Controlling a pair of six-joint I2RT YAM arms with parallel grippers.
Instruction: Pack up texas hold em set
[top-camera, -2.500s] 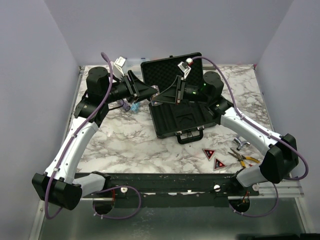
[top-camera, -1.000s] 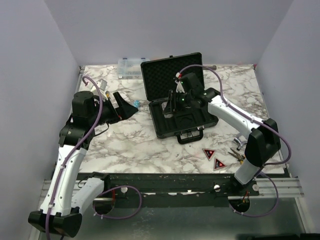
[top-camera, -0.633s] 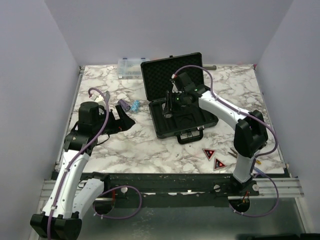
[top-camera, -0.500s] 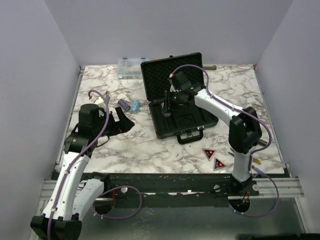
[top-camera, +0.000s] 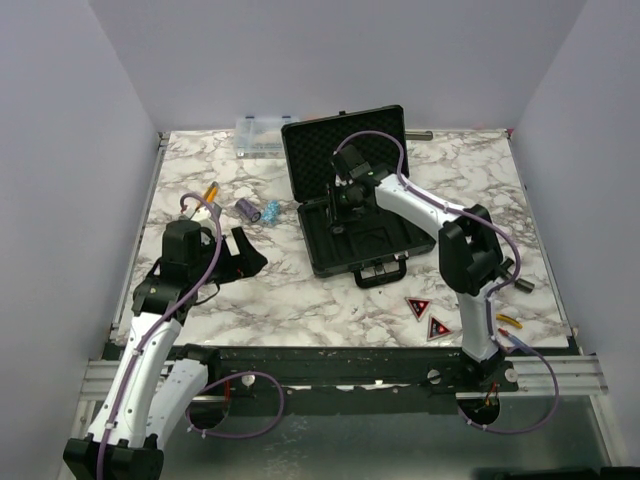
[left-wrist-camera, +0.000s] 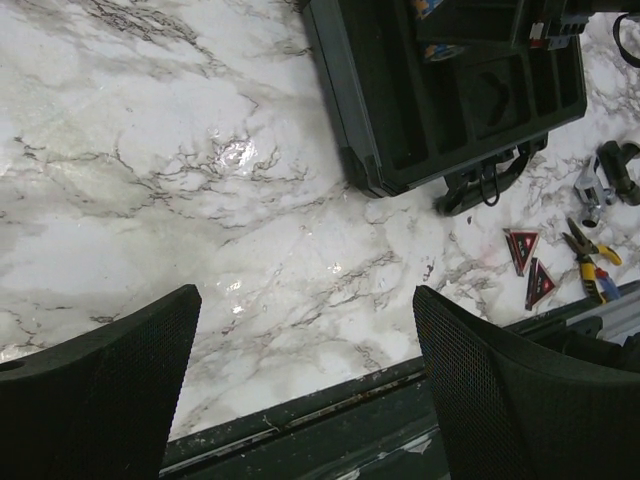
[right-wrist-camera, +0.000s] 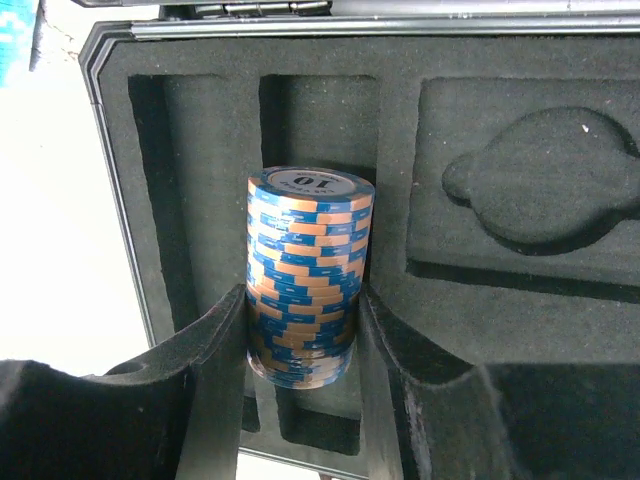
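Observation:
The black briefcase (top-camera: 372, 238) lies open mid-table, lid (top-camera: 340, 145) raised, its slotted foam tray (right-wrist-camera: 500, 120) filling the right wrist view. My right gripper (top-camera: 339, 207) (right-wrist-camera: 305, 330) is shut on a blue-and-orange chip stack (right-wrist-camera: 308, 270), held on its side over a tray slot. A short purple chip stack (top-camera: 245, 208) and a small blue piece (top-camera: 268, 212) lie left of the case. Two red-black triangles (top-camera: 417, 307) (left-wrist-camera: 521, 246) sit near the front edge. My left gripper (top-camera: 246, 256) (left-wrist-camera: 305, 370) hangs open over bare marble, nothing between its fingers.
A clear organiser box (top-camera: 258, 135) stands at the back, left of the lid. Pliers (left-wrist-camera: 590, 266) and a metal tool (top-camera: 520, 283) lie at the front right by the right arm's base. An orange-tipped tool (top-camera: 210, 191) lies at the left. The table's front rail (left-wrist-camera: 330, 420) runs under my left gripper.
My left arm has drawn back toward the near left, away from the purple chips. My right arm has come down over the tray, still gripping the chip stack.

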